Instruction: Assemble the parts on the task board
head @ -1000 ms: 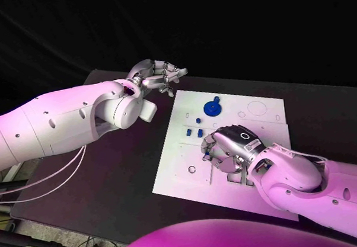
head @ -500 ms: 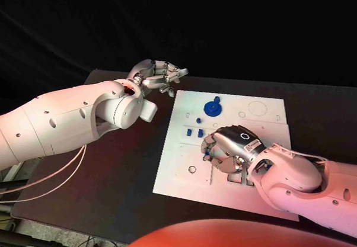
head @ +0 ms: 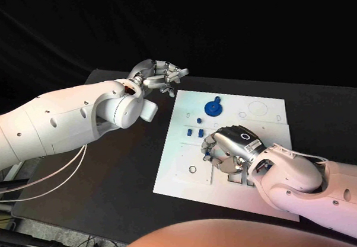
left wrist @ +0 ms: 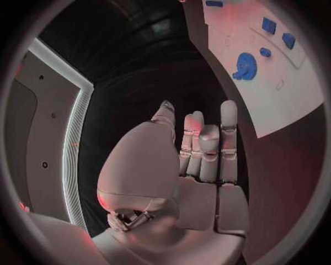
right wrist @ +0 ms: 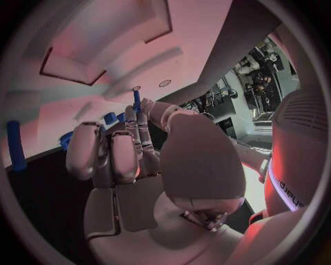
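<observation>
Right now right hand [head: 230, 149] pinches thin blue peg [right wrist: 137, 101] over task board [head: 268, 111]; left hand [head: 158, 75] empty, fingers apart

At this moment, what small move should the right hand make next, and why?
Probably lower the right hand slightly and press down. It sits curled over the middle of the task board, and its wrist view shows a thin blue pin upright at its fingers, close to the board. Whether the pin is seated cannot be told. The left hand hovers off the board, holding nothing.
</observation>
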